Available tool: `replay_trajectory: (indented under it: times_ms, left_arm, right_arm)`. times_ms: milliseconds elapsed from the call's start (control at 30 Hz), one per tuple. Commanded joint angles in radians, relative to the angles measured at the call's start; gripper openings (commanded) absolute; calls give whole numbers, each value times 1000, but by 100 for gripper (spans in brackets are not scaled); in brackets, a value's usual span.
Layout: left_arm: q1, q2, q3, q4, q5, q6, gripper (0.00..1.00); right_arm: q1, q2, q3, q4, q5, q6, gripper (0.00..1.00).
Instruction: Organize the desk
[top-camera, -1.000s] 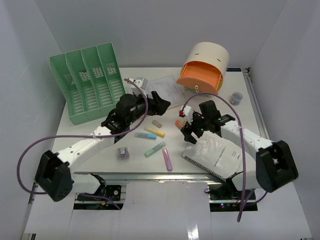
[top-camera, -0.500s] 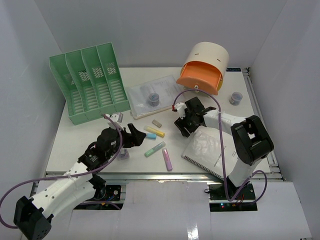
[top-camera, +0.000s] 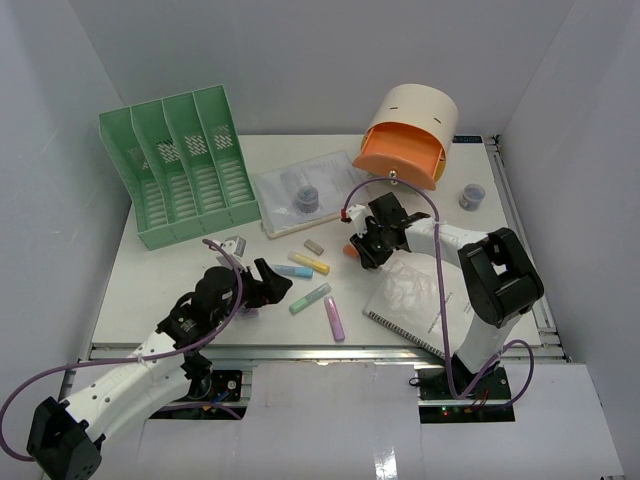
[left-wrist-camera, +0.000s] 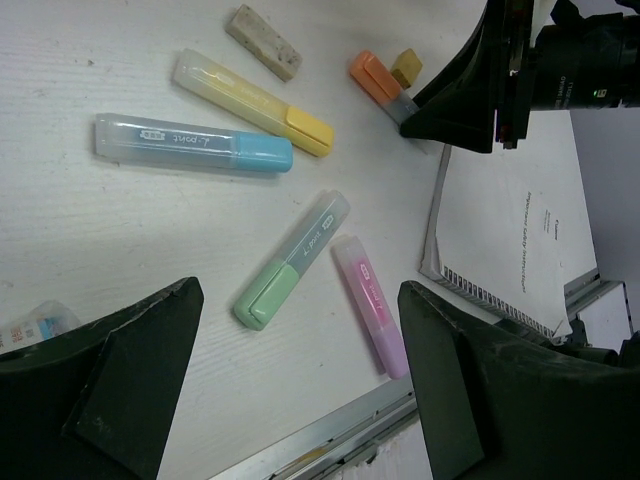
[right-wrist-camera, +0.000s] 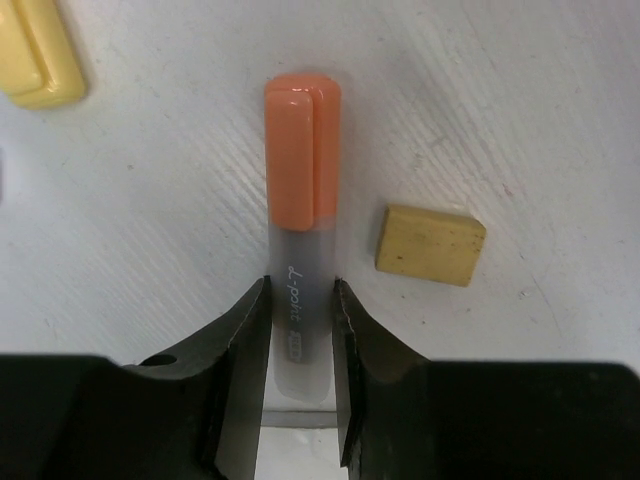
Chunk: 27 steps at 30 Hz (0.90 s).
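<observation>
The desk (top-camera: 130, 290) is a white tabletop strewn with highlighters. My right gripper (right-wrist-camera: 300, 290) is down on the desk, both jaws pressed against the clear barrel of an orange highlighter (right-wrist-camera: 302, 170) that lies flat, seen at the middle of the top view as the orange highlighter (top-camera: 349, 249). A yellow eraser (right-wrist-camera: 430, 244) lies just right of it. My left gripper (left-wrist-camera: 300, 300) hangs wide open above the front of the desk, over a green highlighter (left-wrist-camera: 290, 262) and a pink highlighter (left-wrist-camera: 370, 305), holding nothing.
A blue highlighter (left-wrist-camera: 195, 143), a yellow highlighter (left-wrist-camera: 255, 102) and a grey eraser (left-wrist-camera: 263, 41) lie left of centre. A spiral notebook (top-camera: 425, 305) lies front right. A green file rack (top-camera: 180, 170), papers (top-camera: 330, 170), an orange drawer box (top-camera: 410, 135) and a small jar (top-camera: 471, 195) stand behind.
My left arm has pulled back from the papers to the front of the desk, still open. My right gripper has come down onto the orange highlighter and closed on its barrel.
</observation>
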Motion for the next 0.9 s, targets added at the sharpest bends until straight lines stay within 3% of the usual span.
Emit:
replay_trajectory:
  times_ms: [0,167,367,667,867]
  left_arm:
    - [3,17,22,17,45,27,90]
    - [3,114,70,-6,46,60,90]
    - [3,199,104,30,110,66,90]
    - [3,236,132,32,108,82,90]
    - [3,253,154,4,94,112,90]
  right_arm:
    - [8,-80,26,-97,-194,-117,8]
    - [-2,-194,136,-235,-261,-261,8]
    - [-69,-275,380,-282,-195,-344,8]
    - [-270,-129,801,-277,-140,-266,11]
    - [-311,1,900,-280,-69,-293,17]
